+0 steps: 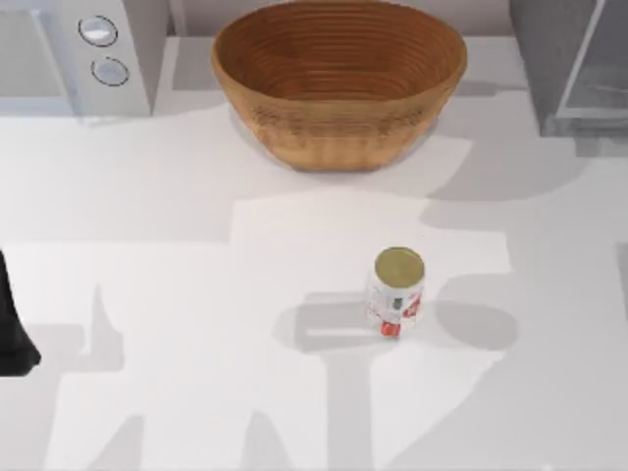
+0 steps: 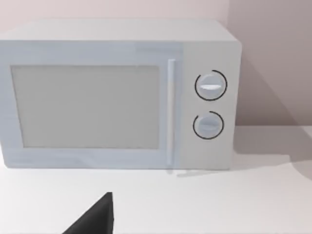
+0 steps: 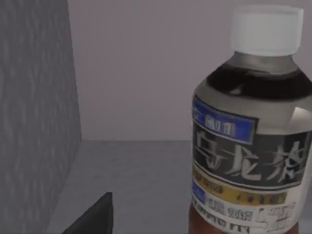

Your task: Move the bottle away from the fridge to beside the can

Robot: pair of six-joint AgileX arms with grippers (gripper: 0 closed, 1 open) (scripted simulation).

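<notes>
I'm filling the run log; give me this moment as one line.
bottle: upright beside fridge, ungrasped | can: mid-table, alone | left arm: parked at table's left edge

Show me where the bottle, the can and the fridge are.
bottle (image 3: pixel 251 161), right wrist view, on its label.
can (image 1: pixel 397 291), top view, on its side.
fridge (image 1: pixel 549 59), top view, on its grey body.

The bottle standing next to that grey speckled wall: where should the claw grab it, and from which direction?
Probably round the body, below the white cap. The bottle stands upright and tall, so a level, sideways grasp across its round body should hold best. Coming from its open side, away from the fridge wall, seems safest.
</notes>
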